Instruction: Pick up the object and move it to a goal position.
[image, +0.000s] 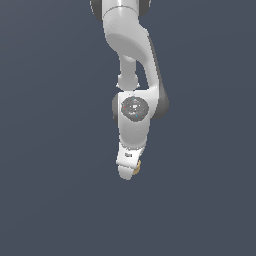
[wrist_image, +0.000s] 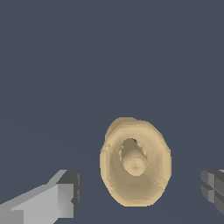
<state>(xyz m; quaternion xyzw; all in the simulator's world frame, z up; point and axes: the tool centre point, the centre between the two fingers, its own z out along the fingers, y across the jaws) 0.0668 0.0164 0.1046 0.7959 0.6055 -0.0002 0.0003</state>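
The object (wrist_image: 135, 162) is a small tan round spool with a raised hub in its middle. In the wrist view it lies between my two fingers, with a clear gap on each side: one grey fingertip (wrist_image: 68, 194) on one side and the other fingertip (wrist_image: 213, 189) at the frame's edge. My gripper (wrist_image: 140, 192) is open around it and not touching it. In the exterior view the white gripper (image: 128, 170) points down and hides most of the object (image: 137, 168); only a tan sliver shows at its lower edge, toward the exterior view's right.
The white arm (image: 131, 45) comes down from the top middle of the exterior view. A plain dark blue-grey surface (image: 50, 200) fills the rest of both views. No other objects show.
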